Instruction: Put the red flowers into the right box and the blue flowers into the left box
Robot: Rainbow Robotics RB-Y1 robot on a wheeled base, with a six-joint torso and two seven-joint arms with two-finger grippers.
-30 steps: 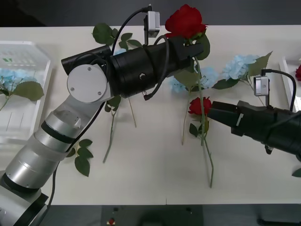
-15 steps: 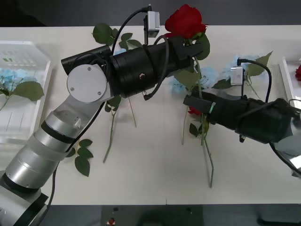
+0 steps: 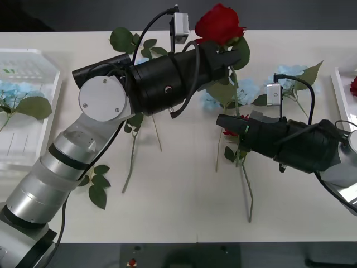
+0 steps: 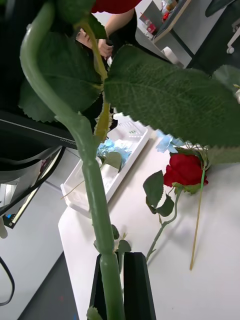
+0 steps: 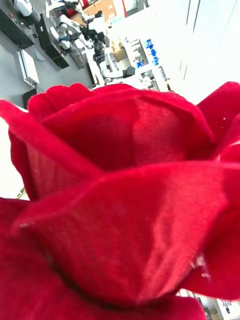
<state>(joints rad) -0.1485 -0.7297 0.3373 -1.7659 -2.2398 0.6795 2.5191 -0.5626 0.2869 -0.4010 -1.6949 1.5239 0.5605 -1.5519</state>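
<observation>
White table [image 3: 178,212] lies below my arms. My left gripper [image 3: 227,60] pinches a red rose [image 3: 219,24] just under its head, holding it raised over the far edge. My right gripper [image 3: 227,124] is pressed together on that rose's stem [image 4: 93,190], lower down. Another rose [image 4: 184,169] lies flat, blue flowers [image 3: 281,78] beyond. Left box [image 3: 33,72] holds a blue cluster [image 3: 15,89].

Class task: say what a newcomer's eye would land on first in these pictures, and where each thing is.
First comes the big red rose, held up near the table's far edge by the left hand just under its bloom. Next is the right hand, closed on the same rose's long green stem lower down, at mid-table. Pale blue flowers lie on the table behind it.
</observation>
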